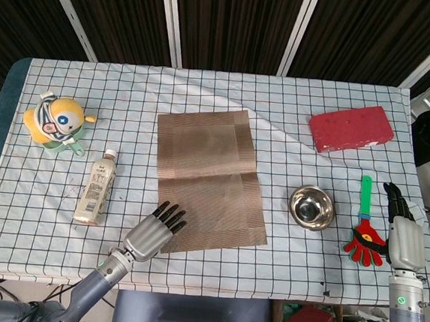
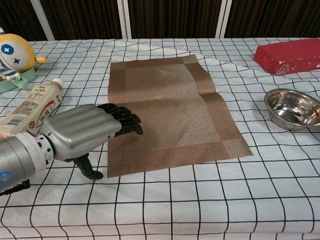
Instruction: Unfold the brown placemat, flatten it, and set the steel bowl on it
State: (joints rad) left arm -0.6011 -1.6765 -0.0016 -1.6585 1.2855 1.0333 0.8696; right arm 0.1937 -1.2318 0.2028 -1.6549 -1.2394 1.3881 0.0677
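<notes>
— Where was the mat?

— The mat [image 1: 208, 178] lay unfolded near the middle of the checked cloth [image 1: 280, 272], a crease still showing across it. Its far end sat a little narrower than the near end.

— And the left hand?

— The left hand [image 2: 82, 134] was palm down at the mat's near left corner, holding nothing, fingers [image 2: 124, 120] stretched out side by side over the mat's edge and the thumb pointing down at the cloth just off the mat. I couldn't tell if the fingers pressed on it.

— The bowl?

— The bowl [image 1: 312, 207] stood upright on the cloth to the right of the mat, apart from it.

— The right hand?

— The right hand [image 1: 402, 232] was held up above the table's right edge, fingers straight and empty, just beside a red and green toy [image 1: 364, 234]. A red brick [image 1: 351, 128], a bottle [image 1: 96, 187] lying down and a yellow plush [image 1: 56, 122] were also there.
</notes>
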